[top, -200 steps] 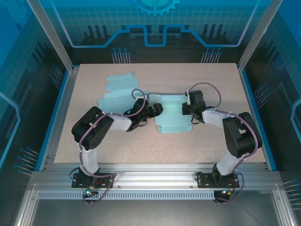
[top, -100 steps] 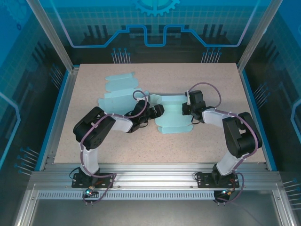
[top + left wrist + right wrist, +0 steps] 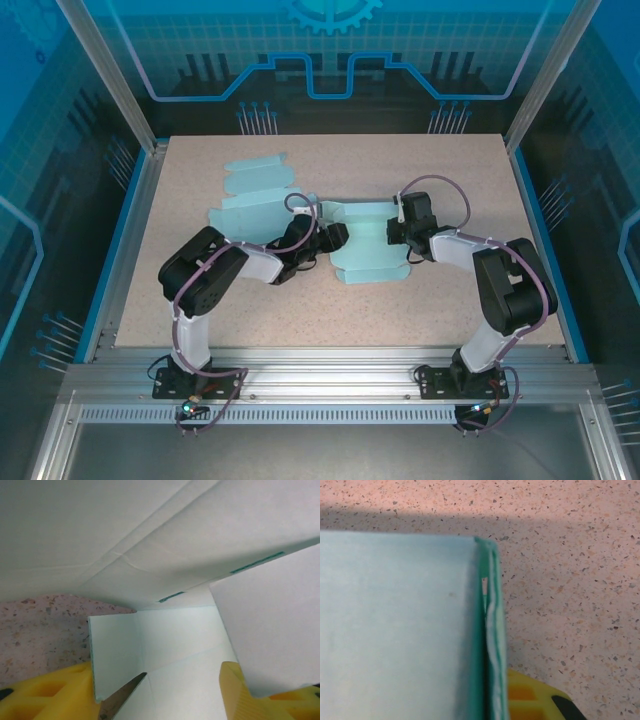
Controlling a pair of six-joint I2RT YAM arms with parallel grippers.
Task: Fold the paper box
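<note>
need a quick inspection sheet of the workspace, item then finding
surface: speckled table, nothing spilled
job's things: paper box mid-table, partly folded, walls raised
clutter: flat blank lying just left of the box
grippers: left end effector open around a box flap; right end effector shut on the box's right wall
cables: purple cables looped over each wrist, clear of the paper
surroundings: aluminium frame and blue panels enclose the table

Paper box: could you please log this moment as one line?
paper box: partly folded | left tool: open astride flap | right tool: shut on box edge
</note>
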